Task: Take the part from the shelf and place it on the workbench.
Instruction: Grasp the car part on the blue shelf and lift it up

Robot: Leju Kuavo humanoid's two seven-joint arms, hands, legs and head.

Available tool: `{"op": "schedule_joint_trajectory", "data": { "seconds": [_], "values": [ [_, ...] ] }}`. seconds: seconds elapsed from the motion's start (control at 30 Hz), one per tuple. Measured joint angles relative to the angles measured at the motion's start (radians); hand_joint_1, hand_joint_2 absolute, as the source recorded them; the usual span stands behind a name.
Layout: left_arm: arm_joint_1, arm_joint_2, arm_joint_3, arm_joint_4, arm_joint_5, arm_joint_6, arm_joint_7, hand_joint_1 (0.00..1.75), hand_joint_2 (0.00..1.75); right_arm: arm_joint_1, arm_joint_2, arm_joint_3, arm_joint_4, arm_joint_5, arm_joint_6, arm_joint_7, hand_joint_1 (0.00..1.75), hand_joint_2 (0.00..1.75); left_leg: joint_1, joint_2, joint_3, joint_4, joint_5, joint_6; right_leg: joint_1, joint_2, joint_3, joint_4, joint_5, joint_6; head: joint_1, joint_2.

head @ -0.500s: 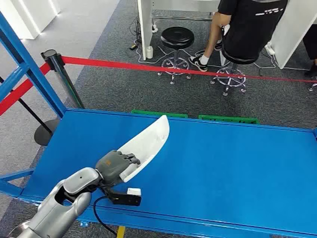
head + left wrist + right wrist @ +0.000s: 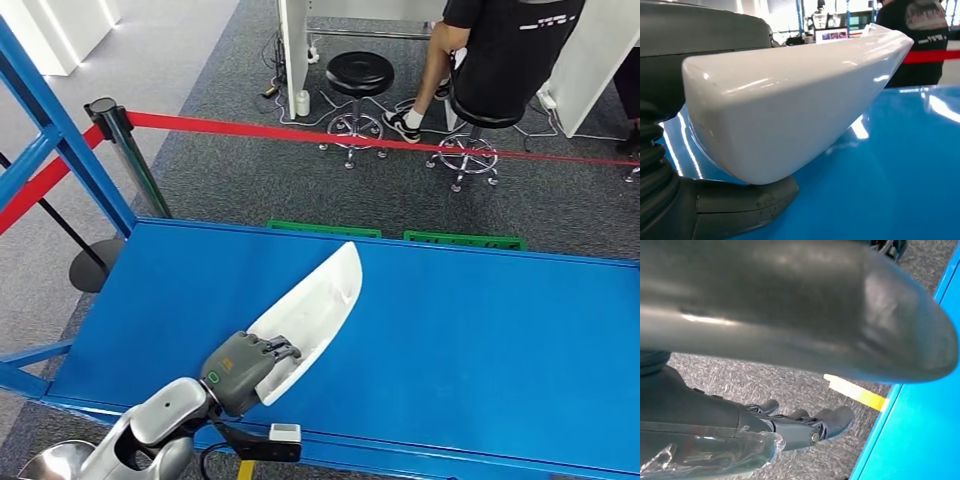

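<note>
A long white curved shell part [image 2: 321,300] lies slantwise over the blue shelf [image 2: 468,350], left of its middle. My left hand [image 2: 243,370] grips the part's near end, fingers over the rim. In the left wrist view the part [image 2: 791,110] hangs very low over the glossy blue top, with the thumb [image 2: 745,212] under it; I cannot tell whether it touches. My right hand [image 2: 802,390] hangs beside the shelf's blue edge [image 2: 926,430] above the carpet, its fingers [image 2: 810,427] apart from the thumb and holding nothing.
A blue frame post [image 2: 68,150] rises at the shelf's left end. Behind the shelf run a red barrier tape [image 2: 302,130] on a black stanchion [image 2: 113,125], green crates [image 2: 460,240], stools [image 2: 358,75] and a seated person [image 2: 506,55].
My left hand and the white part have shifted to the right and a little toward the shelf's near edge. The part's angle is almost the same.
</note>
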Motion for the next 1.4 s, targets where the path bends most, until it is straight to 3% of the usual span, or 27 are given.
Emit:
{"op": "schedule_joint_trajectory", "data": {
  "seconds": [0.07,0.13,0.2,0.23,0.3,0.33,0.37,0.47,0.5,0.57,0.63,0.67,0.7,0.77,0.83,0.87,0.9,1.0,1.03,1.07,1.13,1.17,1.2,1.27,1.3,1.33,1.4],
  "values": [
    [0.01,-0.012,-0.013,-0.009,-0.011,0.009,0.009,1.75,1.75,0.0,0.0,0.0,-0.001,-0.002,0.006,0.001,0.0,0.0,0.008,0.005,-0.001,-0.01,0.008,0.003,-0.002,-0.001,-0.033,0.076,-0.055,0.01,0.002,0.0],
    [0.021,-0.019,-0.028,-0.012,-0.019,0.014,0.018,1.75,1.75,0.0,0.0,-0.001,-0.001,-0.005,0.014,0.004,0.0,0.0,0.011,0.014,-0.005,-0.01,0.01,0.003,-0.007,-0.002,-0.086,0.205,-0.118,0.021,0.003,0.0],
    [0.029,-0.02,-0.041,-0.012,-0.021,0.016,0.024,1.75,1.75,0.001,0.0,-0.002,-0.001,-0.008,0.019,0.01,0.0,0.0,0.016,0.025,-0.008,-0.009,0.013,-0.002,-0.014,-0.004,-0.102,0.254,-0.121,0.032,0.002,0.0],
    [0.03,-0.021,-0.047,-0.012,-0.021,0.017,0.026,1.75,1.75,0.001,0.0,-0.002,-0.001,-0.009,0.021,0.013,0.0,0.0,0.02,0.031,-0.01,-0.008,0.014,-0.006,-0.018,-0.007,-0.081,0.218,-0.093,0.038,0.002,0.0],
    [0.031,-0.021,-0.056,-0.012,-0.021,0.02,0.028,1.75,1.75,-0.001,0.001,-0.003,0.0,-0.012,0.022,0.015,0.0,0.0,0.025,0.044,-0.013,-0.001,0.015,-0.022,-0.022,-0.032,-0.005,0.083,-0.034,0.053,0.004,0.0],
    [0.031,-0.021,-0.059,-0.013,-0.021,0.021,0.028,1.75,1.75,-0.003,0.002,-0.004,-0.001,-0.012,0.023,0.015,0.0,0.0,0.027,0.049,-0.015,0.003,0.016,-0.03,-0.022,-0.043,0.022,0.033,-0.015,0.052,0.004,0.0],
    [0.031,-0.021,-0.062,-0.013,-0.021,0.023,0.029,1.75,1.75,-0.005,0.003,-0.005,-0.001,-0.012,0.023,0.016,0.0,0.0,0.025,0.054,-0.016,0.007,0.017,-0.039,-0.021,-0.049,0.034,0.006,-0.009,0.046,0.005,0.0],
    [0.032,-0.022,-0.068,-0.015,-0.021,0.027,0.029,1.75,1.75,-0.007,0.003,-0.008,-0.002,-0.013,0.025,0.016,0.0,0.0,0.026,0.063,-0.021,0.011,0.023,-0.056,-0.02,-0.031,0.014,0.009,-0.003,0.005,0.001,0.0],
    [0.032,-0.022,-0.069,-0.016,-0.021,0.027,0.029,1.75,1.75,-0.007,0.003,-0.008,-0.002,-0.013,0.025,0.017,0.0,0.0,0.028,0.057,-0.026,0.021,0.009,-0.06,-0.019,-0.023,0.006,0.011,0.003,-0.007,-0.001,0.0],
    [0.032,-0.021,-0.071,-0.017,-0.021,0.028,0.029,1.75,1.75,-0.007,0.003,-0.01,-0.002,-0.013,0.025,0.017,0.0,0.0,0.028,0.031,-0.055,0.093,-0.063,-0.065,-0.018,-0.007,-0.016,0.01,0.02,-0.026,-0.004,0.0],
    [0.033,-0.021,-0.071,-0.017,-0.021,0.028,0.03,1.75,1.75,-0.008,0.003,-0.01,-0.002,-0.013,0.025,0.017,0.0,0.0,0.024,0.011,-0.099,0.224,-0.152,-0.061,-0.013,0.01,-0.043,0.01,0.039,-0.035,-0.008,0.0],
    [0.033,-0.021,-0.072,-0.017,-0.021,0.028,0.03,1.75,1.75,-0.007,0.003,-0.011,-0.002,-0.013,0.025,0.018,0.0,0.0,0.021,0.008,-0.112,0.275,-0.175,-0.056,-0.009,0.02,-0.056,0.011,0.049,-0.037,-0.01,0.0],
    [0.033,-0.021,-0.072,-0.017,-0.021,0.028,0.03,1.75,1.75,-0.006,0.003,-0.011,-0.002,-0.013,0.025,0.018,0.0,0.0,0.017,0.007,-0.11,0.295,-0.178,-0.048,-0.005,0.03,-0.07,0.011,0.06,-0.039,-0.01,0.0],
    [0.032,-0.022,-0.072,-0.017,-0.021,0.028,0.03,1.75,1.75,-0.006,0.003,-0.012,-0.002,-0.013,0.025,0.018,0.0,0.0,0.006,-0.005,-0.052,0.232,-0.136,-0.025,0.002,0.054,-0.096,0.011,0.082,-0.04,-0.01,0.0],
    [0.029,-0.022,-0.072,-0.02,-0.021,0.028,0.03,1.75,1.75,-0.008,0.005,-0.013,-0.002,-0.013,0.025,0.018,0.0,0.0,-0.005,-0.045,0.039,0.099,-0.105,0.002,0.006,0.076,-0.116,0.01,0.104,-0.038,-0.01,0.0],
    [0.027,-0.023,-0.072,-0.022,-0.021,0.028,0.031,1.75,1.75,-0.009,0.006,-0.013,-0.003,-0.014,0.025,0.018,0.0,0.0,-0.008,-0.061,0.069,0.049,-0.102,0.007,0.007,0.085,-0.122,0.008,0.115,-0.035,-0.009,0.0],
    [0.026,-0.024,-0.073,-0.024,-0.021,0.027,0.032,1.75,1.75,-0.009,0.008,-0.013,-0.003,-0.015,0.025,0.018,0.0,0.0,-0.01,-0.07,0.086,0.019,-0.103,0.008,0.006,0.094,-0.126,0.004,0.126,-0.031,-0.01,0.0],
    [0.021,-0.028,-0.075,-0.025,-0.021,0.026,0.034,1.75,1.75,-0.002,0.008,-0.014,-0.004,-0.017,0.025,0.018,0.0,0.0,-0.008,-0.045,0.08,-0.002,-0.081,0.005,0.005,0.116,-0.132,-0.016,0.156,-0.012,-0.011,0.0],
    [0.019,-0.029,-0.076,-0.025,-0.021,0.026,0.035,1.75,1.75,0.0,0.007,-0.015,-0.004,-0.018,0.026,0.02,0.0,0.0,-0.005,-0.034,0.072,-0.006,-0.068,0.008,0.007,0.102,-0.14,-0.009,0.142,-0.007,-0.009,0.0],
    [0.019,-0.031,-0.076,-0.025,-0.021,0.025,0.036,1.75,1.75,0.002,0.007,-0.016,-0.005,-0.018,0.026,0.021,0.0,0.0,0.0,-0.022,0.061,-0.009,-0.056,0.01,0.007,0.079,-0.154,0.017,0.108,-0.002,-0.006,0.0],
    [0.02,-0.033,-0.077,-0.025,-0.021,0.024,0.036,1.75,1.75,0.0,0.007,-0.017,-0.005,-0.018,0.027,0.023,0.0,0.0,0.002,0.001,0.037,-0.01,-0.038,0.011,0.004,0.022,-0.191,0.131,0.006,0.012,0.0,0.0],
    [0.021,-0.034,-0.077,-0.024,-0.021,0.022,0.037,1.75,1.75,-0.002,0.007,-0.017,-0.005,-0.018,0.028,0.023,0.0,0.0,0.002,0.015,0.025,-0.01,-0.03,0.01,0.0,0.007,-0.205,0.198,-0.025,0.019,0.002,0.0],
    [0.022,-0.034,-0.077,-0.023,-0.021,0.018,0.037,1.75,1.75,-0.004,0.007,-0.017,-0.005,-0.018,0.03,0.023,0.0,0.0,0.002,0.03,0.014,-0.01,-0.023,0.008,-0.003,-0.002,-0.208,0.249,-0.026,0.025,0.003,0.0],
    [0.022,-0.033,-0.081,-0.02,-0.021,0.011,0.036,1.75,1.75,-0.005,0.006,-0.017,-0.006,-0.019,0.032,0.024,0.0,0.0,0.003,0.059,-0.007,-0.008,-0.007,0.002,-0.009,-0.016,-0.168,0.266,0.025,0.035,0.004,0.0],
    [0.021,-0.033,-0.084,-0.018,-0.021,0.009,0.035,1.75,1.75,-0.005,0.006,-0.017,-0.006,-0.019,0.032,0.024,0.0,0.0,0.004,0.072,-0.015,-0.007,0.0,-0.003,-0.011,-0.031,-0.118,0.219,0.043,0.038,0.004,0.0],
    [0.021,-0.032,-0.086,-0.016,-0.021,0.008,0.034,1.75,1.75,-0.006,0.007,-0.017,-0.006,-0.019,0.033,0.024,0.0,0.0,0.002,0.082,-0.02,-0.004,0.004,-0.009,-0.009,-0.052,-0.058,0.149,0.037,0.039,0.005,0.0],
    [0.019,-0.03,-0.09,-0.014,-0.019,0.008,0.031,1.75,1.75,-0.012,0.007,-0.017,-0.007,-0.019,0.033,0.024,0.0,0.0,-0.002,0.104,-0.024,0.002,0.01,-0.019,-0.004,-0.078,0.029,0.022,-0.01,0.024,0.004,0.0]
  ]
}}
